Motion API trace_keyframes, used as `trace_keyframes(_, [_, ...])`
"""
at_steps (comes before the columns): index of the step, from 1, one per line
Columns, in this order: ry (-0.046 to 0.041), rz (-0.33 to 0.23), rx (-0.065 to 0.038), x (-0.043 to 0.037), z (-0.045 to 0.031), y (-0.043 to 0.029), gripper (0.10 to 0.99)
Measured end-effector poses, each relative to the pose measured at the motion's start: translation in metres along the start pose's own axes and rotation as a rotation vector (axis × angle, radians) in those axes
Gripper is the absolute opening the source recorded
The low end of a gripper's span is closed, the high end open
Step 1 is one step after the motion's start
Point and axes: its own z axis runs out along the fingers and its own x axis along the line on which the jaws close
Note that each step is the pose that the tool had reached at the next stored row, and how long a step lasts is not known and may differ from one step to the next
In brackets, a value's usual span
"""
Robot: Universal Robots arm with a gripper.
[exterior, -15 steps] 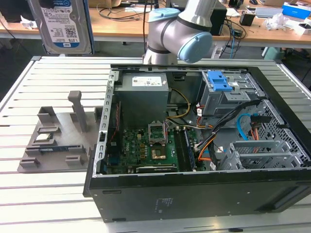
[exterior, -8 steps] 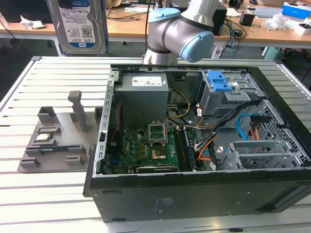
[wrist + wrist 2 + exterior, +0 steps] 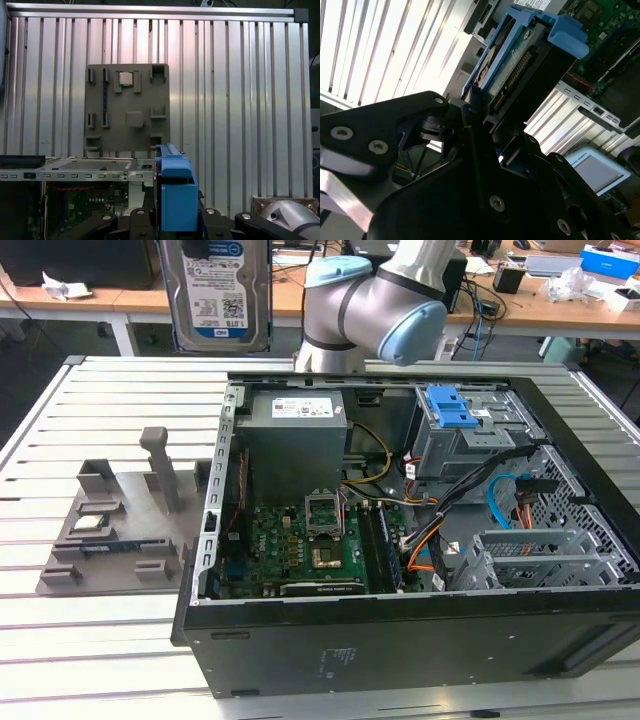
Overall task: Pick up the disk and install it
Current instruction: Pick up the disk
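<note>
The disk [image 3: 222, 290], a silver hard drive with a blue-and-white label, hangs upright high above the slatted table, behind the back left corner of the open computer case [image 3: 400, 645]. In the second wrist view my gripper [image 3: 472, 107] is shut on the disk [image 3: 520, 65], with black fingers clamping its end; the blue frame and connector edge point away from me. In the first wrist view the disk [image 3: 176, 192] shows edge-on as a blue frame rising from the gripper [image 3: 175, 222], with the case's edge below.
A grey fixture plate [image 3: 110, 530] with a small square chip [image 3: 88, 523] lies on the slatted table at the exterior view's left. Inside the case stands a drive cage with a blue latch plate [image 3: 455, 412], cables and a motherboard [image 3: 300, 540]. The arm's elbow [image 3: 375, 305] is behind the case.
</note>
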Motion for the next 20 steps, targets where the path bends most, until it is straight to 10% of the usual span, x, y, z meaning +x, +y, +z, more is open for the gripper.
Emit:
trace_keyframes(11, [0.0001, 0.000, -0.011, -0.0012, -0.0045, -0.0665, 0.365])
trace_keyframes(20, [0.0000, 0.000, -0.022, -0.0028, -0.0092, -0.1349, 0.365])
